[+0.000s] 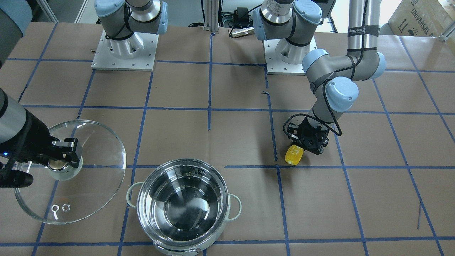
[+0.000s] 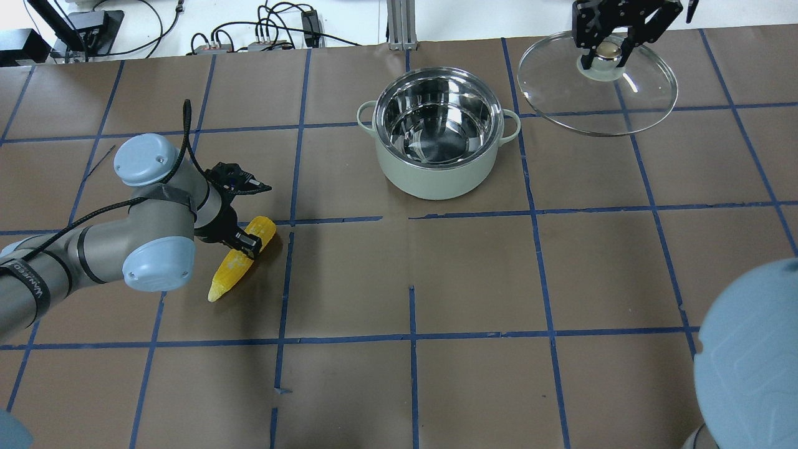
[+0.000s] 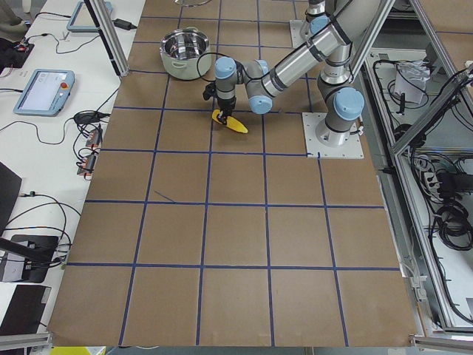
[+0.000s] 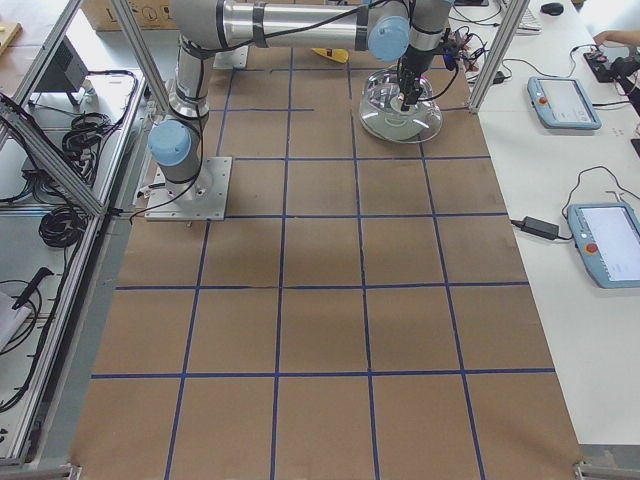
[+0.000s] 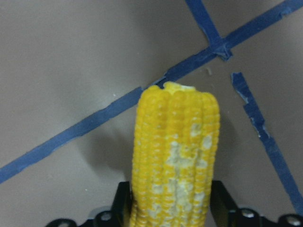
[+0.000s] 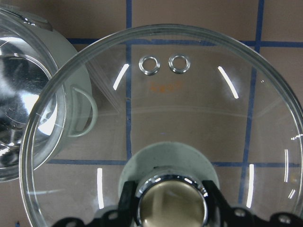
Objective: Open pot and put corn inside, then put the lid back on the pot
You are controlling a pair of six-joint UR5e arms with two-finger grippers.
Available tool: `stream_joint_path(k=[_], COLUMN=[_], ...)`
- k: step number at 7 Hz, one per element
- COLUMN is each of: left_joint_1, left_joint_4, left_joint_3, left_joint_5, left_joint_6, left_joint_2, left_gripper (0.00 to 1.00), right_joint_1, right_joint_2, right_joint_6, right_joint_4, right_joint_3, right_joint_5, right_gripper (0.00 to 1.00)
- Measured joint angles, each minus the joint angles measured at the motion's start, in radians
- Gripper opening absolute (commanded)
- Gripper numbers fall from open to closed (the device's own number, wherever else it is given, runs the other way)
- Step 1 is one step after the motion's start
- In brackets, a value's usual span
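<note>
The pot (image 2: 436,178) stands open and empty at the far middle of the table; it also shows in the front view (image 1: 156,188). My left gripper (image 2: 246,242) is closing on the thick end of the yellow corn (image 2: 230,274), which slants down to the table well to the pot's left. The left wrist view shows the corn (image 5: 175,156) between both fingers. My right gripper (image 2: 603,56) is shut on the knob of the glass lid (image 2: 623,100) and holds it level, to the pot's right. The right wrist view shows the lid (image 6: 189,113) with the pot (image 6: 71,71) beside it.
The table is brown paper with a grid of blue tape lines (image 2: 411,340). The arm bases (image 1: 124,53) stand at the robot's edge. Cables and boxes (image 2: 262,37) lie beyond the far edge.
</note>
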State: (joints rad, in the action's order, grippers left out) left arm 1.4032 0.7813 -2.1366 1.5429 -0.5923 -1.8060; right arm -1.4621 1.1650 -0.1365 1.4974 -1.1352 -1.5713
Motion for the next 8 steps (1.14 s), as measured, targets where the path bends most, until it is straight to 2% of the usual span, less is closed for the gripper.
stream_joint_path(k=[1,2,3,5,6,8], left_joint_1=[0.029,0.082,0.143,0.244,0.275,0.344], left_joint_4=[0.026,0.102,0.235,0.596,0.752,0.945], left_joint_3=[0.022,0.085,0.203,0.576,0.784,1.153], left_joint_5=[0.01,0.027,0.042,0.034,0.004,-0.053], left_joint_6=[0.071,0.16,0.273,0.5,0.59,0.757], left_joint_2=[0.014,0.027,0.03,0.0,-0.052,-0.225], left_gripper=[0.14,0.14,0.14,0.14,0.14,0.14], right_joint_1=[0.024,0.047,0.061,0.067,0.067,0.068], right_joint_2=[0.0,0.0,0.001,0.001,0.001,0.001], right_joint_6=[-0.02,-0.038,-0.048,-0.052,-0.052,-0.053], right_joint_4=[-0.004,-0.005,-0.006,-0.006,-0.006,-0.007], right_joint_3=[-0.007,-0.017,-0.024,-0.028,-0.029,-0.03], right_joint_5=[-0.002,-0.002,0.0,0.003,0.003,0.004], right_gripper=[0.25,0.25,0.25,0.25,0.25,0.25])
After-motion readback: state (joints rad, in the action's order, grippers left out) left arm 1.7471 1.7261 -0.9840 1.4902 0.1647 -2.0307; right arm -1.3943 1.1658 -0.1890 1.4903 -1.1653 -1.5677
